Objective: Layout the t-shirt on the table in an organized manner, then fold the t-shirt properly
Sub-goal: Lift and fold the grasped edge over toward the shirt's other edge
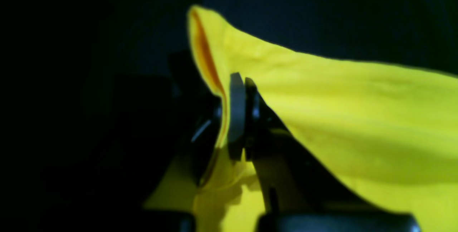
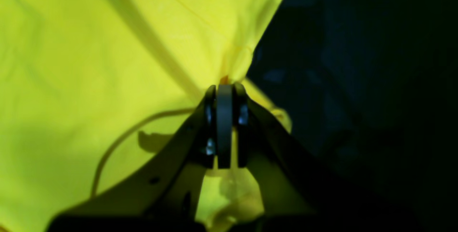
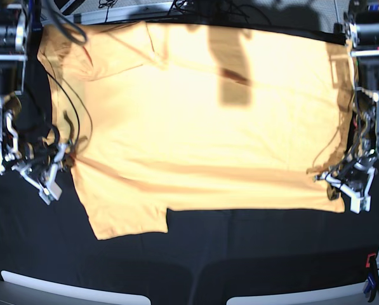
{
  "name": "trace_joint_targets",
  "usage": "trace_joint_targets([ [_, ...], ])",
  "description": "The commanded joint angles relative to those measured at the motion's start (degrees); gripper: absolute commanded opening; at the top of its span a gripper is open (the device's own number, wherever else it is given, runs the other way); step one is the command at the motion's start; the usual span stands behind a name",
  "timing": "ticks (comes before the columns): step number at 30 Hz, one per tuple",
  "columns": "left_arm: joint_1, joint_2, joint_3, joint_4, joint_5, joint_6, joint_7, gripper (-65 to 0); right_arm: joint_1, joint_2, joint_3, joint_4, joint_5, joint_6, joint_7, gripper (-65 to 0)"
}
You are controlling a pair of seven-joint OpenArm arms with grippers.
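The pale yellow-orange t-shirt (image 3: 202, 127) lies spread sideways on the black table (image 3: 240, 254), with both sleeves at the base view's left and the hem at its right. My right gripper (image 3: 65, 155) is at the shirt's left edge between the sleeves. In its wrist view this gripper (image 2: 225, 87) is shut on a pinch of the yellow cloth (image 2: 89, 46). My left gripper (image 3: 341, 179) is at the shirt's near right corner. Up close, it (image 1: 238, 82) is shut on a raised fold of the cloth (image 1: 340, 110).
A red and blue clamp (image 3: 370, 270) stands at the table's near right corner. Cables (image 3: 68, 28) hang by the arm at the base view's left. Arm shadows fall across the shirt's upper middle.
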Motion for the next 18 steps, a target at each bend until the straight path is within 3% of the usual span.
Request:
trace_joint_targets([
  [1, -0.50, -1.01, -1.40, 2.89, -0.61, -0.02, -1.16, -65.0, 0.20, 2.10, 0.50, 2.34, 1.38, -0.39, 0.31, -65.0],
  [5, 4.70, -1.03, -4.33, 9.51, -0.59, -0.39, 0.74, -65.0, -5.79, 3.91, 2.71, 8.50, 2.60, -1.09, -0.07, -65.0],
  [11, 12.79, -2.08, -5.49, 17.75, -2.62, -0.70, 1.68, -65.0, -14.84, 3.85, 13.81, 18.34, 4.72, -0.94, -1.90, -65.0],
  [13, 15.08, -2.56, -5.49, 19.65, -3.45, -0.68, 2.23, -65.0, -17.90, 3.85, 17.07, 21.44, 5.49, 0.57, -2.73, -65.0],
  [18, 19.74, -3.10, -5.53, 24.26, -3.17, -0.68, 4.98, -65.0, -26.14, 3.82, 22.64, 28.09, 5.70, 1.14, -3.37, -65.0],
])
